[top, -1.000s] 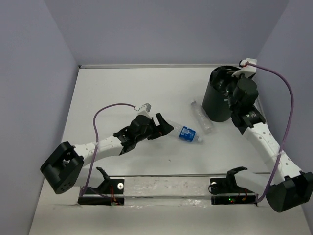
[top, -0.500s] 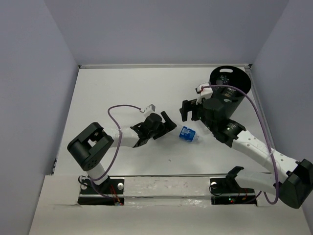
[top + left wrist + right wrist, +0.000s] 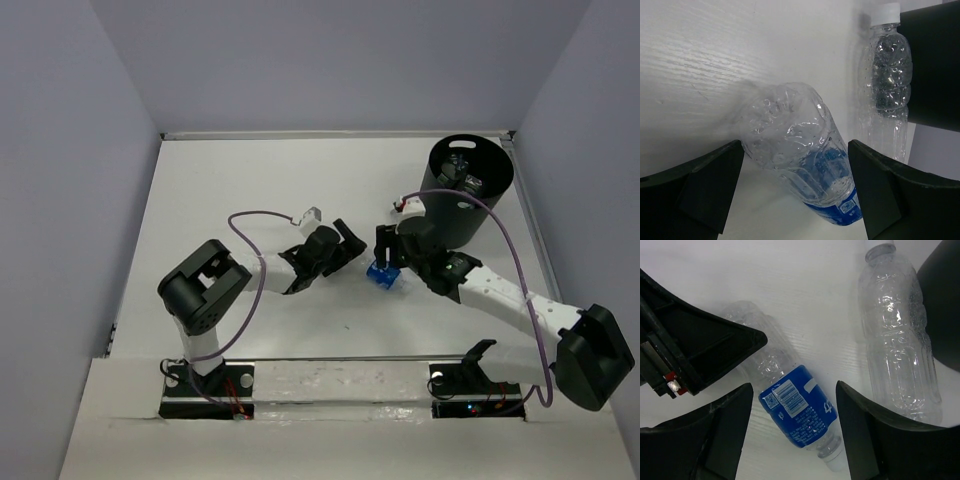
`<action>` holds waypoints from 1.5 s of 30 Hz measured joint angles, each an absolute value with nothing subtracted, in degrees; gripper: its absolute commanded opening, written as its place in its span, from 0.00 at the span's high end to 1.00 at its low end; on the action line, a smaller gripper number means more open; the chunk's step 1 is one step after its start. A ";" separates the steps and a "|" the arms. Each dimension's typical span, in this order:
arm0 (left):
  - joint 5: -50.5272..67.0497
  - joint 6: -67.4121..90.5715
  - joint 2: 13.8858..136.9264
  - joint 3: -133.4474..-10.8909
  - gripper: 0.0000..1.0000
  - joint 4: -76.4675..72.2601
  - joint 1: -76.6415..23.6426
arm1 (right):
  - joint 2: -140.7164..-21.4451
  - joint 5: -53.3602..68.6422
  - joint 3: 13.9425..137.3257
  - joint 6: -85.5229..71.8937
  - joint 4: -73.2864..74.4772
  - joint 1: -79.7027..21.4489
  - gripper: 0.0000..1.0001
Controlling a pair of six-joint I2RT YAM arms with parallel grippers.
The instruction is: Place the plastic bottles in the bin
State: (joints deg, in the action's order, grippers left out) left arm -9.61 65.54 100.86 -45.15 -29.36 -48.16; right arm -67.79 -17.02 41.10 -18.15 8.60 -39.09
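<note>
While blue-label bottle (image 3: pixel 795 145) is lying on its side mid-desk, both arms are straddling it: left gripper (image 3: pixel 355 247) spread wide round base end, right gripper (image 3: pixel 795 390) closing over label, fingers (image 3: pixel 725 430) not gripping. Bin (image 3: pixel 462 218) is standing at desk's far right corner, second clear bottle (image 3: pixel 900 340) lying just beside it. Judgement: only one arm should be closing. Centring left fingers round base end, squeezing thin wall gently.
</note>
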 measured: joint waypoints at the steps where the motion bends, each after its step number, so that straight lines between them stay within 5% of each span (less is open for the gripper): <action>1: -9.87 65.58 101.27 -45.58 0.01 -29.47 -48.16 | -67.68 -17.17 41.06 -18.65 8.56 -39.09 0.28; 12: -13.80 64.93 104.40 -49.06 0.01 -29.56 -48.16 | -71.48 -13.58 37.58 -22.61 7.92 -39.09 0.54; 18: -15.75 63.55 106.91 -52.07 0.19 -29.26 -48.16 | -70.85 -9.04 37.52 -22.90 7.94 -39.07 0.54; 24: -16.78 62.13 107.94 -52.77 0.64 -29.28 -48.14 | -69.23 -4.05 37.47 -22.96 8.12 -39.09 0.37; 26: -16.86 61.80 108.20 -52.77 0.72 -29.04 -48.14 | -67.20 -4.82 37.47 -22.70 8.40 -38.96 0.27; 35: -17.34 59.88 106.56 -50.59 0.75 -30.59 -48.03 | -68.73 -14.90 41.63 -18.57 8.93 -31.86 0.21; 45: -18.92 51.88 86.78 -36.51 0.75 -27.40 -48.01 | -81.84 -27.07 50.87 -11.70 9.82 -31.92 0.07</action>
State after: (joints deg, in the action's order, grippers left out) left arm -18.92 51.88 86.78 -36.51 -27.40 -48.01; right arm -81.84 -27.07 50.87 -11.70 9.82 -31.92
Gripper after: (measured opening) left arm 0.543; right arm 0.890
